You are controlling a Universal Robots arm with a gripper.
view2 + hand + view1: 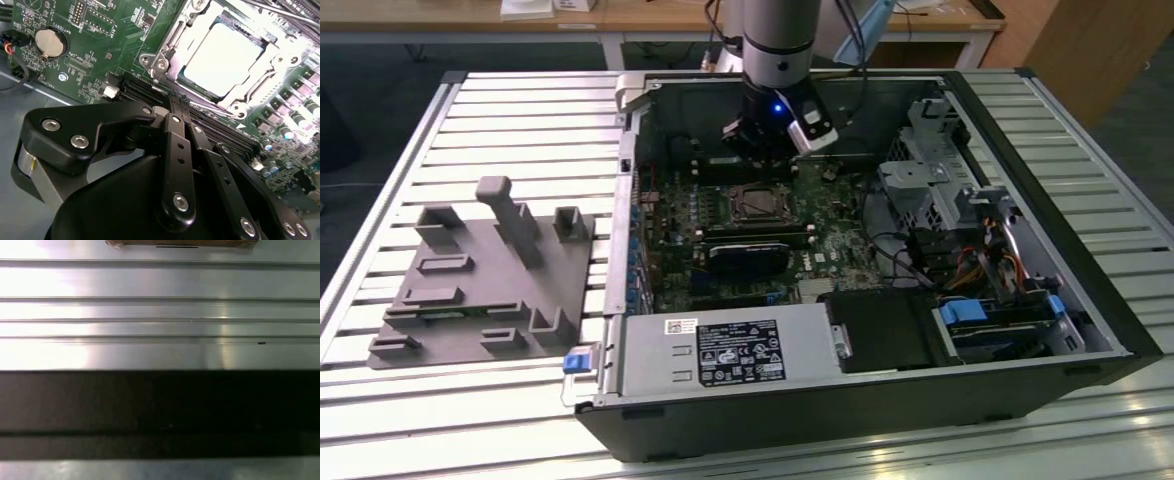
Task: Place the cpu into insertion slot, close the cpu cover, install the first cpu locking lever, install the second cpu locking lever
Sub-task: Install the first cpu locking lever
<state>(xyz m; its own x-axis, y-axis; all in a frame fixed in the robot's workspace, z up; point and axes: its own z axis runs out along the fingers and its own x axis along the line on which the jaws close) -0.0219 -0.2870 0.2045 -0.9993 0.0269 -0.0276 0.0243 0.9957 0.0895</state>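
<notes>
The pincer hangs inside the open computer case, just beyond the insertion slot as the exterior view shows it, low over the green motherboard. In the second wrist view its black linkages crowd the foreground, and its fingers are together, with hold of nothing. One cpu already lies flat in the slot, its pale metal top bare. One cpu cover frames it, seemingly folded down around the chip, though glare makes that uncertain. Seating the chip before the frame makes sense, since the frame presses it onto its contacts. Near the slot on the board sits one round coin battery. Outside the case, on the slatted metal counter, stands one grey parts fixture, likely a holder for parts awaiting fitting.
</notes>
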